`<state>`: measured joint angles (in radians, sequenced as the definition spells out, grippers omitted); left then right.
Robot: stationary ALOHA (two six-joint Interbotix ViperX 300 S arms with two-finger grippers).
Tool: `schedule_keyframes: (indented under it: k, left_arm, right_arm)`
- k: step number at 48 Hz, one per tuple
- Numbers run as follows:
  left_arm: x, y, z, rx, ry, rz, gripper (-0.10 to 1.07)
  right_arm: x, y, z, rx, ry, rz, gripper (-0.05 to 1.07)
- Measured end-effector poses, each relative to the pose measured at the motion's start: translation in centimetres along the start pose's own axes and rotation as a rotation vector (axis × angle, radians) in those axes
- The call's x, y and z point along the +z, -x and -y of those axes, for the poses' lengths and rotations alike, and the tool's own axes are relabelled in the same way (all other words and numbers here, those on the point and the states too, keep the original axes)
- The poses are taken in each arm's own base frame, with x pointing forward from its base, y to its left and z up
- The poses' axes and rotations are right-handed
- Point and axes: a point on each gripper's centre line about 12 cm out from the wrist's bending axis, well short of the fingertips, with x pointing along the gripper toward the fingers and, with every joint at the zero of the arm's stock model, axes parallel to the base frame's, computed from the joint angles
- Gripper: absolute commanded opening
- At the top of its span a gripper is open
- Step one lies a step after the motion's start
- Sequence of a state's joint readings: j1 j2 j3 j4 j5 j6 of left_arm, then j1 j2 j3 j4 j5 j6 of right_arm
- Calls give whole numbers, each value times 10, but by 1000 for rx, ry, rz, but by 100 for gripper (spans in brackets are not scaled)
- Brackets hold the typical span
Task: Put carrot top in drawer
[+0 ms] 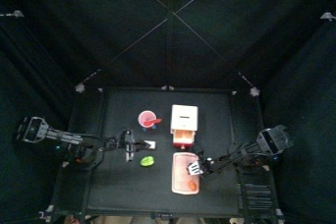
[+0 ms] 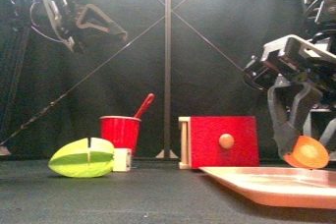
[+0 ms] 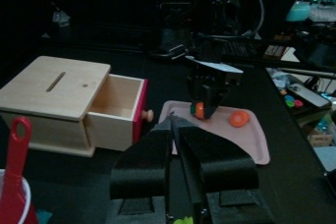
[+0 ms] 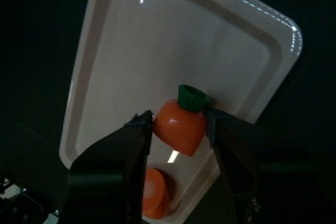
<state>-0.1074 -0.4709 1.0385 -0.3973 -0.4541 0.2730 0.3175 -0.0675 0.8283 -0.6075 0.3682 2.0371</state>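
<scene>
One carrot [image 4: 182, 125] | between right gripper [image 4: 178, 135] jaws | over tray [image 4: 144, 61]

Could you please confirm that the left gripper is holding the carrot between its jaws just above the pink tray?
Not quite: it is the right gripper, not the left, that holds the carrot between its jaws just above the pink tray. The right wrist view shows this.

Glossy plastic tray [image 4: 197, 61], wooden box [image 3: 59, 100]
</scene>
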Motion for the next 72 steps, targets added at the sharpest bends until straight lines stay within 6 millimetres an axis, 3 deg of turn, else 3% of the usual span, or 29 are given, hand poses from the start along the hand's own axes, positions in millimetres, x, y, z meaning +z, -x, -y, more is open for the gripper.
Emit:
schedule_keyframes:
  k: [16,33,43,52,72]
  left_arm:
    - [1,0,0,2,0,6,49]
    - [0,0,0,2,0,4,49]
    - [0,0,0,2,-1,4,49]
    - [-2,1,-1,2,-1,0,49]
    - [-2,1,-1,3,-2,-2,49]
  right_arm:
    - [30,25,-18,164,90,74,63]
    - [100,65,-16,244,165,306,63]
    - [127,60,-5,189,227,392,63]
    - [131,50,-1,152,270,397,63]
    - [143,47,3,118,277,428,64]
